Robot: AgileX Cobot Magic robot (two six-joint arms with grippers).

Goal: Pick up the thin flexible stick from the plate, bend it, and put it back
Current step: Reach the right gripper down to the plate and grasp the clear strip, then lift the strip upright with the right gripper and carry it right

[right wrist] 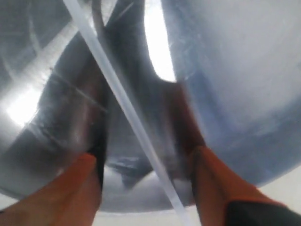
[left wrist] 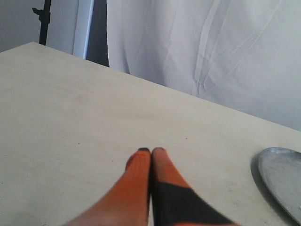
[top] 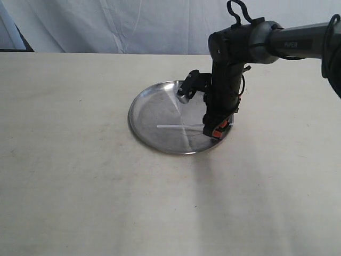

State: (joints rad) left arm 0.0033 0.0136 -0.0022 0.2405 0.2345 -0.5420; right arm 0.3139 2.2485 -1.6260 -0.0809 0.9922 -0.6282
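**Pale table (top: 80, 186) before a white cloth**

We see the stick (top: 178, 126) lying flat on the plate (top: 154, 114). Our right claw (top: 216, 129) stands low over the plate, its fingers parted on either side of the stick. Our left claw (left wrist: 151, 151) is pressed closed above the table, apart from the plate.

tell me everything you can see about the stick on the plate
The stick is a very thin, translucent whitish strip, plastic by its look, straight and unbent. It lies flat on the shiny plate, shorter than the plate is wide. One end sits between the open fingers of the right gripper, a gap on each side; only the plate seems to touch it.
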